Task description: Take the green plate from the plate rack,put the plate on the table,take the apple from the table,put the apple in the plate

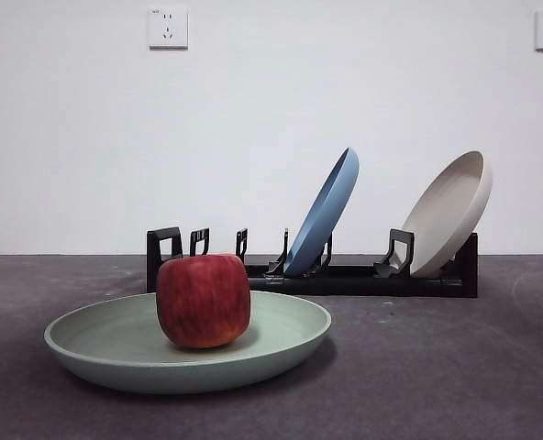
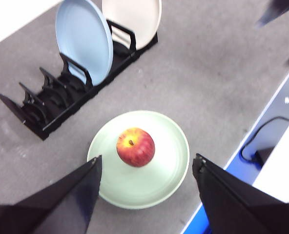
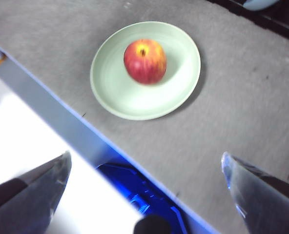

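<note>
Apple (image 1: 203,301) and green plate (image 1: 187,341) are where the task wants them, as far as I can judge: the apple sits upright a little off the middle of the plate, stem dimple up, and the plate lies flat on the tabletop (image 1: 437,367) in front of the plate rack (image 1: 313,268). The rack's near slots stand bare; a blue plate (image 1: 325,213) and a beige plate (image 1: 450,213) lean in the far ones. So I read the last step — apple into plate — as done, with nothing left to grasp.

From my left wrist camera I see the left gripper (image 2: 147,168) high above the plate, jaws only partly open and closing, with nothing between them and touching nothing. The right gripper (image 3: 145,163) hangs over the tabletop's near edge, well apart from the plate, jaws spread far and empty. Neither arm shows in the front view.

What I'd want next is only a clean retreat — keep both arms high and clear so nothing clips the plate's rim or nudges the apple, which looks blocky enough to stay put but could still roll if the plate is bumped.
</note>
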Controlling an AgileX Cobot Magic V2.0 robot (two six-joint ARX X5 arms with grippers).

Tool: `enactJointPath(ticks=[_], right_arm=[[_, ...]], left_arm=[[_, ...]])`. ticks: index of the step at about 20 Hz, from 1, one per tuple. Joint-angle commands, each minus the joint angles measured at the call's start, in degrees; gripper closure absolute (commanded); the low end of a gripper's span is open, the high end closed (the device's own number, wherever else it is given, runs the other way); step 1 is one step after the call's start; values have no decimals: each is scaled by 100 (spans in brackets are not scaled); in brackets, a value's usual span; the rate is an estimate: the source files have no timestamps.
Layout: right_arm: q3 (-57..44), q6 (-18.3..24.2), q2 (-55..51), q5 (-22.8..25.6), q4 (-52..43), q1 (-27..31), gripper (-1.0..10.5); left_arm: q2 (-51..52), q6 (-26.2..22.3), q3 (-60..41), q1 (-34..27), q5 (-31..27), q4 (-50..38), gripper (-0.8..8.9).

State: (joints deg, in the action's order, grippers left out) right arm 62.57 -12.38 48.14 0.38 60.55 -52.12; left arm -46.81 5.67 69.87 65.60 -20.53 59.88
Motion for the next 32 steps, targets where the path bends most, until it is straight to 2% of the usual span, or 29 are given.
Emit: enactJointPath(ticks=[1, 3, 4, 6, 8, 10, 11, 32], right_arm=[[-24, -133, -138, -177, 240, -9, 339], [-24, -136, -160, -295, 361, -9, 410], [-24, -129, -162, -356, 389, -9, 446], [-24, -131, -162, -372, 413, -9, 548], [-24, -127, -160, -472, 417, -9, 713], [-24, -127, -160, -522, 417, -9, 921], [-24, -122, -160, -516, 417, -9, 964], [-24, -127, -181, -472, 424, -9, 946]], left_arm=[[13, 85, -28, 2, 13, 87, 501], [13, 90, -28, 2, 87, 151, 509], [13, 90, -28, 2, 164, 170, 542], [13, 107, -28, 2, 310, 195, 695], [13, 212, -28, 2, 306, 197, 834], [13, 219, -28, 2, 308, 203, 822], [13, 216, -28, 2, 308, 208, 822], [9, 208, -28, 2, 280, 319, 817]])
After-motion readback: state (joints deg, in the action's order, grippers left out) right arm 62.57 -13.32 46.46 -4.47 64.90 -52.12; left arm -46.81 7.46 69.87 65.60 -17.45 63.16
